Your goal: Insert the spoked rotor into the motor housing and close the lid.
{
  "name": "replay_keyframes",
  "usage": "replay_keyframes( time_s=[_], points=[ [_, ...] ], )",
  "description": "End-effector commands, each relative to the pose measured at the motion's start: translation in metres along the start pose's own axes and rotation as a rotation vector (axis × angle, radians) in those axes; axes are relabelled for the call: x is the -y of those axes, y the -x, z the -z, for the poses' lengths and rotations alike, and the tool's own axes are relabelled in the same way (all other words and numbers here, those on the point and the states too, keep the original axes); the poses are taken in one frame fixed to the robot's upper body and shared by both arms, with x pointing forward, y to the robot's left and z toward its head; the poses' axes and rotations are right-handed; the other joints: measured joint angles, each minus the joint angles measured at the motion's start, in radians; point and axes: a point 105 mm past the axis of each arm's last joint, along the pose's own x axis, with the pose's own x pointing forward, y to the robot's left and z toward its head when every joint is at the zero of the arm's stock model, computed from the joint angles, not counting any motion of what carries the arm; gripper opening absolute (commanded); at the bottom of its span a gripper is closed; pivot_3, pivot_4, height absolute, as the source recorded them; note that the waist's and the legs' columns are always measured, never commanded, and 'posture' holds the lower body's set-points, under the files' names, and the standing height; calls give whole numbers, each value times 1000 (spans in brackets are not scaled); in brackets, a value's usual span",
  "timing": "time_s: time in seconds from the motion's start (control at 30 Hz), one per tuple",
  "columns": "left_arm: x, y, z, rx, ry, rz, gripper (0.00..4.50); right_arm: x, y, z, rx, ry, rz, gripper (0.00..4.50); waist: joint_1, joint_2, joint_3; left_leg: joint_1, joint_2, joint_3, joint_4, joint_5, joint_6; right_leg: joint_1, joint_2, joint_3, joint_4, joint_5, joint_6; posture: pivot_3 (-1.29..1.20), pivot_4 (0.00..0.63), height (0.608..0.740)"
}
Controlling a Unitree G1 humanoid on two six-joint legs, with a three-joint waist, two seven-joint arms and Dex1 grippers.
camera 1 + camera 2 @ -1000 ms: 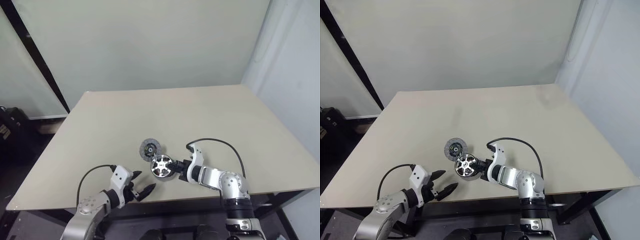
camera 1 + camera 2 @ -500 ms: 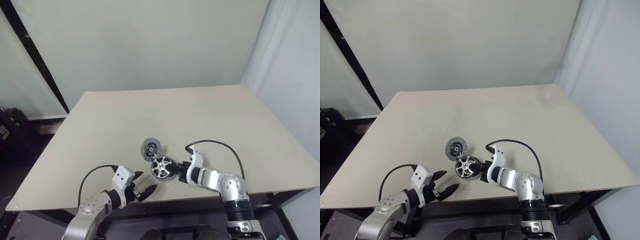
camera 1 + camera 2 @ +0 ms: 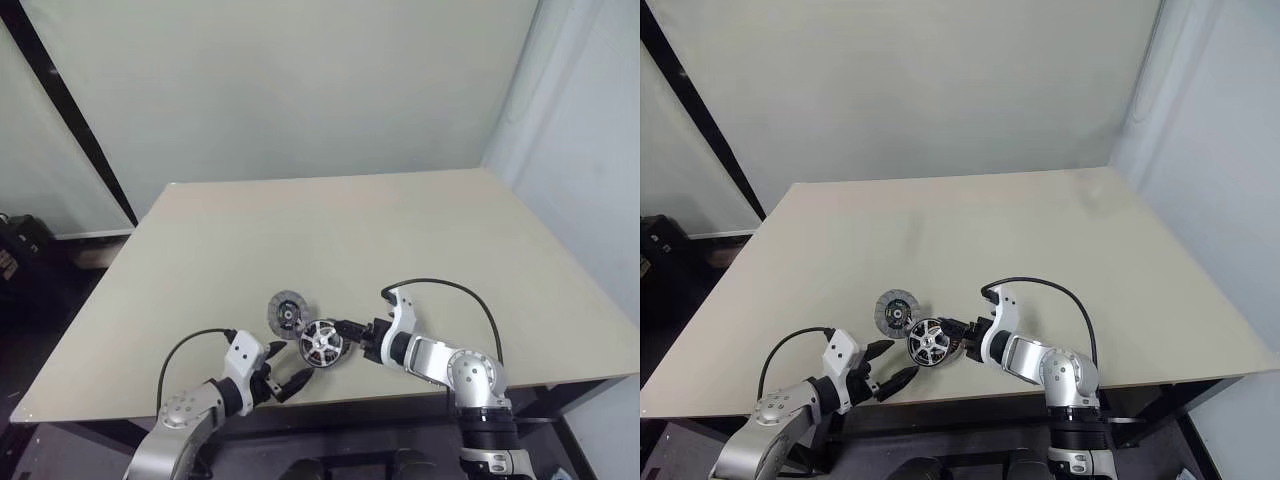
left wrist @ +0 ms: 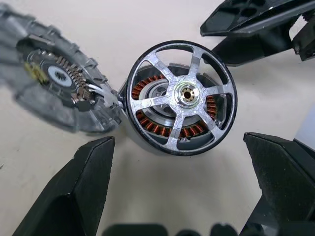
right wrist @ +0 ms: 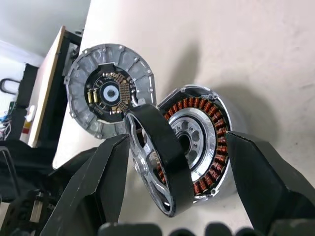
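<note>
The spoked rotor sits on the motor housing, whose copper windings show through the spokes. In the right wrist view the rotor's dark rim leans tilted against the housing. The lid lies flat just left of them, touching the housing's edge. My right gripper is open at the rotor's right side, its fingers spread wide on either side of the housing without gripping. My left gripper is open and empty, just in front of the rotor near the table's front edge.
A wide beige table stretches away behind the parts. Its front edge runs just below both grippers. A black cable loops over the right wrist.
My right gripper has opened and let go of the rotor, which now rests on the housing. The lid has slid slightly left and nearer. The left gripper has kept still.
</note>
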Motion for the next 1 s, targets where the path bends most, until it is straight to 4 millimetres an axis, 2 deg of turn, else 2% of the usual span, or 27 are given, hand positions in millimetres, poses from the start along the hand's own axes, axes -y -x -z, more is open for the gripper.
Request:
replay_keyframes(
  time_s=[0.03, 0.33, 0.5, 0.63, 1.0],
  points=[
    [1, -2, -16, 46, -47, 9, 4500, -25, -3, 0, 13, 1, -91, 3351, 0, 0, 0, 0, 0, 0, 0, 0, 0, 0, 0, 0, 0, 0, 0, 0, 0, 740],
    [1, -1, -16, 42, -47, 7, 4500, -24, -9, 14, -40, 22, -90, 3351, 0, 0, 0, 0, 0, 0, 0, 0, 0, 0, 0, 0, 0, 0, 0, 0, 0, 740],
    [1, 1, -14, 37, -45, 4, 4500, -24, -9, 15, -40, 13, -90, 1888, 0, 0, 0, 0, 0, 0, 0, 0, 0, 0, 0, 0, -1, 0, 0, 0, 0, 740],
    [1, 1, -14, 36, -44, 5, 4500, -24, -8, 13, -35, -6, -99, 456, 0, 0, 0, 0, 0, 0, 0, 0, 0, 0, 0, 0, -1, 0, 0, 0, 0, 740],
    [1, 0, -14, 36, -45, 11, 4500, -32, -6, 0, 17, -130, -169, 387, 0, 0, 0, -1, 0, 0, 0, 0, 0, 0, 0, 0, -1, 0, 0, 0, 0, 740]
  ],
)
